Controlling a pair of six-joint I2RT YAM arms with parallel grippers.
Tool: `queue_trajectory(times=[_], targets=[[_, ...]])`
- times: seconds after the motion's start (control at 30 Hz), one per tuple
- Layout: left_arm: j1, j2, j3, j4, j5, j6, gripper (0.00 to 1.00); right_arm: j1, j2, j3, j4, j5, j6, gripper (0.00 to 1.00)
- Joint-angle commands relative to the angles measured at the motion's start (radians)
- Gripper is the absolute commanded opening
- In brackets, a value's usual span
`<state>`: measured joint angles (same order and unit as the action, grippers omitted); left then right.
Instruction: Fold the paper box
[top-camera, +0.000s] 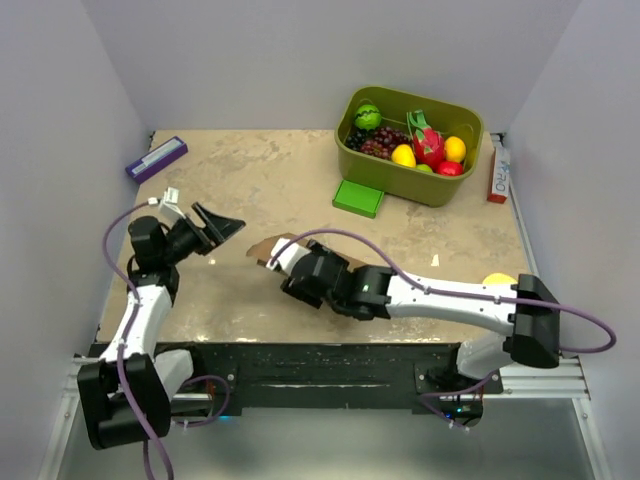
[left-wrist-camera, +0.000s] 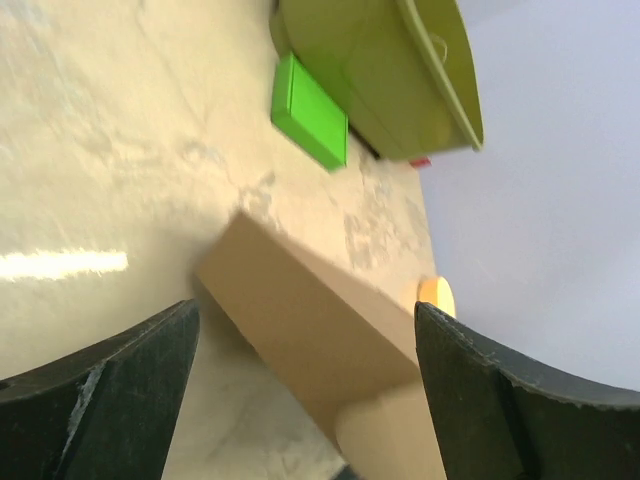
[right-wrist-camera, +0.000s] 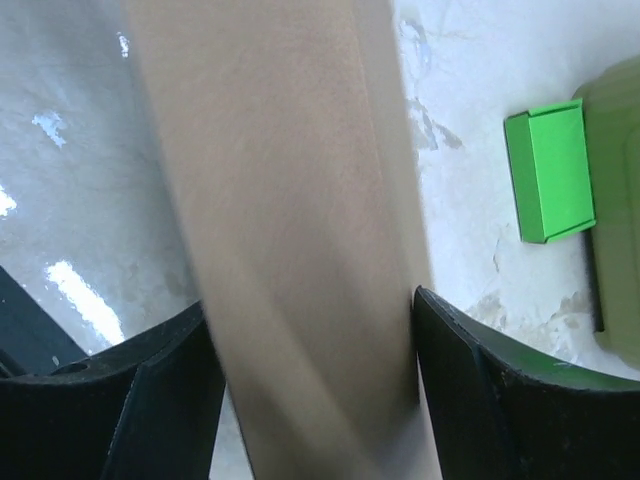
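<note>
The paper box (top-camera: 264, 248) is plain brown cardboard near the middle of the table, with only its left end showing past my right gripper (top-camera: 298, 270). In the right wrist view the paper box (right-wrist-camera: 290, 200) fills the gap of the right gripper (right-wrist-camera: 312, 300), and both fingers press its sides. My left gripper (top-camera: 224, 228) hovers to the left of the box, apart from it, and is open. In the left wrist view the paper box (left-wrist-camera: 300, 320) lies ahead of the left gripper (left-wrist-camera: 305, 308), with nothing held between its wide fingers.
An olive-green bin (top-camera: 398, 176) of fruit stands at the back right, with a small flat green box (top-camera: 358, 197) in front of it. A purple box (top-camera: 156, 158) lies at the back left. A red and white carton (top-camera: 499, 172) and a round yellow object (top-camera: 498, 280) sit along the right edge.
</note>
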<state>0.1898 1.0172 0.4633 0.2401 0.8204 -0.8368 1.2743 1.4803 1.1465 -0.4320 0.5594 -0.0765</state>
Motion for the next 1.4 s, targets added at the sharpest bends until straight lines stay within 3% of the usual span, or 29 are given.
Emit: queue_trajectory(times=[0.0,0.1,0.2,0.37,0.47,0.6,0.67,0.8,1.1,1.37], targets=[[0.016,-0.063,0.141,-0.151,-0.131,0.192,0.93,-0.091,-0.058,0.087,-0.114,-0.200,-0.008,0.49],[0.016,-0.091,0.210,-0.226,-0.185,0.310,0.93,-0.147,-0.051,0.108,-0.120,-0.288,-0.038,0.49],[0.007,-0.123,0.204,-0.199,-0.138,0.384,0.93,-0.220,-0.054,0.084,-0.065,-0.407,-0.071,0.49],[-0.117,-0.167,0.187,-0.177,-0.033,0.571,0.93,-0.358,-0.061,0.053,0.033,-0.558,-0.109,0.51],[-0.228,-0.152,0.230,-0.295,-0.102,0.723,0.92,-0.424,-0.052,0.047,0.068,-0.634,-0.123,0.56],[-0.259,-0.094,0.273,-0.323,-0.139,0.746,0.92,-0.483,-0.045,0.048,0.113,-0.670,-0.115,0.71],[-0.259,-0.054,0.290,-0.334,-0.144,0.748,0.92,-0.507,-0.045,0.050,0.125,-0.674,-0.112,0.83],[-0.259,-0.026,0.313,-0.314,-0.158,0.745,0.92,-0.546,-0.052,0.058,0.134,-0.682,-0.108,0.95],[-0.260,0.079,0.370,-0.193,-0.070,0.729,0.92,-0.581,-0.074,0.104,0.119,-0.569,-0.014,0.99],[-0.309,0.199,0.451,-0.190,-0.098,0.801,0.91,-0.583,-0.283,0.087,0.003,-0.342,0.196,0.99]])
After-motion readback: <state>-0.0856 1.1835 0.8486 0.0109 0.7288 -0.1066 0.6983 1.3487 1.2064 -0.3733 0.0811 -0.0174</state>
